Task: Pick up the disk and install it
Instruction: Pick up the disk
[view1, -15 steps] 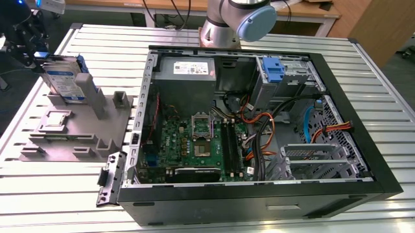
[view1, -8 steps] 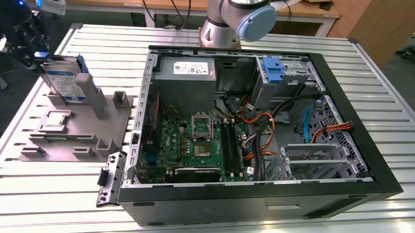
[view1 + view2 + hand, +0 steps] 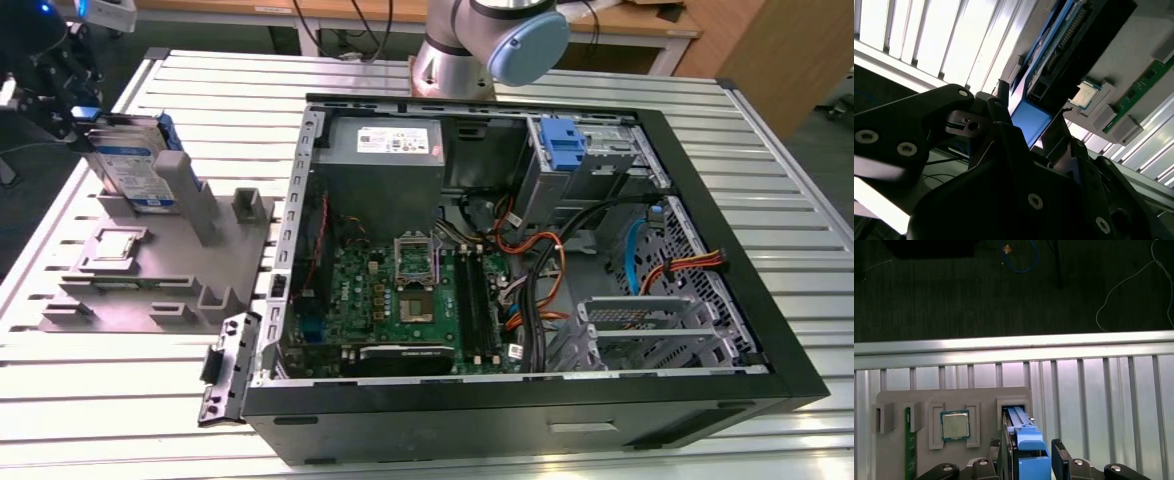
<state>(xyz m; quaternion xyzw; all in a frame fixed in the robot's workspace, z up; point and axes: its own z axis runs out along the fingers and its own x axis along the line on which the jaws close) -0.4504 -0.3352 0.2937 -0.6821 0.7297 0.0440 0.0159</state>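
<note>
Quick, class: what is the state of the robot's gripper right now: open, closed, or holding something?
Gripper: straddles the disk standing in the grey fixture; part open.

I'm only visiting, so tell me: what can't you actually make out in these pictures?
- The disk, lower end, exterior view: hidden behind a post of the grey fixture block.
- The gripper, exterior view: dark and partly cut off by the picture's edge.
- Whether the gripper clamps the disk, first wrist view: the picture's edge cuts off the contact.
- Most of the disk, second wrist view: the gripper's dark body covers it.
</note>
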